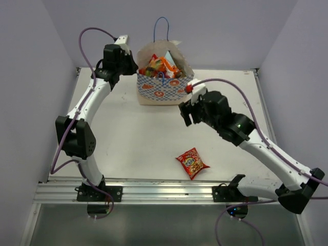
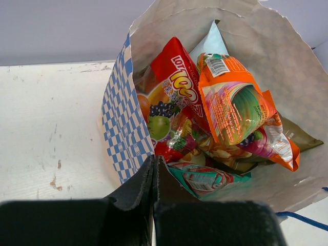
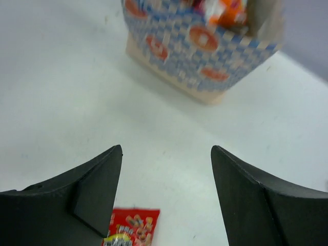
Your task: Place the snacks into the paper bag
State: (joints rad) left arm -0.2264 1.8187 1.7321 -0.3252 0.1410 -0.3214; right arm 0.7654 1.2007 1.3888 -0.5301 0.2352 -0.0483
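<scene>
Only one red packet (image 1: 192, 163) lies outside the paper bag (image 1: 159, 92).

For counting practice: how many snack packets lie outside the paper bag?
1: a red packet on the table near the front edge; any behind the paper bag would be hidden.
</scene>
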